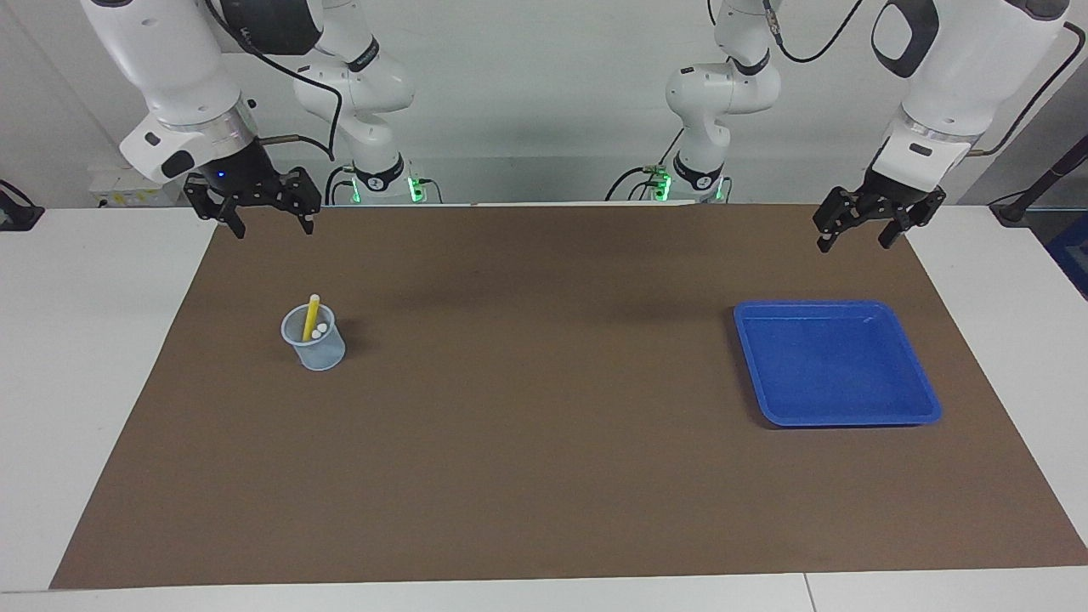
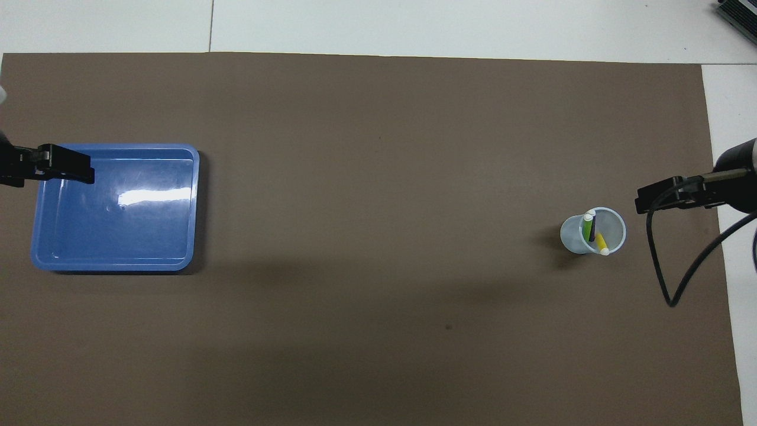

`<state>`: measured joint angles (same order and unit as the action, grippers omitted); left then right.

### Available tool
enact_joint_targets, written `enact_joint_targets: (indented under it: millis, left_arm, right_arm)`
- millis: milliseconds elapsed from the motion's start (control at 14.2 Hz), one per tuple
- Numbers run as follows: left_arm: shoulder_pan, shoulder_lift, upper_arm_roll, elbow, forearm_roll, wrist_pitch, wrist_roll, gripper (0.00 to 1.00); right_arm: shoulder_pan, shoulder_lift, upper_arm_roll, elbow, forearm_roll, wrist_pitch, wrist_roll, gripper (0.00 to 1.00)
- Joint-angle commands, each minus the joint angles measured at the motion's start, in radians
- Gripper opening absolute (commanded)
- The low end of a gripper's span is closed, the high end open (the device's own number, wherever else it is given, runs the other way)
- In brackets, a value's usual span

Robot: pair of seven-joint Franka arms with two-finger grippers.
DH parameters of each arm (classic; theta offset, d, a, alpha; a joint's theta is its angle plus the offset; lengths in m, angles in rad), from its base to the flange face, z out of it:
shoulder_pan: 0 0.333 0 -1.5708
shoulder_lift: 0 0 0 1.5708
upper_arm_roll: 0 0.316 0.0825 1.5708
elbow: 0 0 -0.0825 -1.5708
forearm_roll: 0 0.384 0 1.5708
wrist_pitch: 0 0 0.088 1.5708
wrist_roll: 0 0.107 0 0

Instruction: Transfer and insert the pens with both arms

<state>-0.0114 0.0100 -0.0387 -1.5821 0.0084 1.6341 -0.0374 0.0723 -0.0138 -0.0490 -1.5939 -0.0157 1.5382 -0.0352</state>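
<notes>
I am a pair of white robot arms at a white table (image 1: pixel 102 357) covered by a wide brown mat (image 1: pixel 544 476). My right gripper (image 1: pixel 270 228) hangs in the air over the mat, at my right arm's end of the table, its two black fingers spread apart and holding nothing. Below it on the mat stands a small translucent cup (image 1: pixel 314 338) — all three pens are inside it. The yellow pen (image 1: pixel 311 317) leans up above the rim, its pale cap at the top; from overhead the green pen (image 2: pixel 586 227) and the dark purple pen (image 2: pixel 592 228) show side by side in the cup (image 2: pixel 593 231), touching or nearly so, with the yellow pen (image 2: pixel 600 242) slanting across beside them. My left gripper (image 1: pixel 857 238) hangs over the mat at my left arm's end — its fingers also stand apart and empty. Below it lies a shallow blue tray (image 1: pixel 837 416) with nothing in it, well apart from the cup. Two smaller white arms (image 1: pixel 718 93) with green lights stand between my bases.
</notes>
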Motion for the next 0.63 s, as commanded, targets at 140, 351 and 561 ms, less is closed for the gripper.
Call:
enact_joint_targets:
  millis: [140,351,561]
  left_arm:
    - [-0.012,-0.004,0.014,0.001,-0.013,0.0,0.004,1.0]
    - [-0.012,-0.004,0.014,0.001,-0.013,0.0,0.005,1.0]
    - [-0.012,-0.004,0.014,0.001,-0.013,0.0,0.004,1.0]
  right_arm:
    - [-0.006,-0.012,0.004,-0.029,-0.015,0.052,-0.022,1.0]
    - [-0.006,-0.014,0.004,-0.032,-0.015,0.045,-0.02,1.0]
    - [-0.006,-0.014,0.004,-0.032,-0.015,0.045,-0.022,1.0]
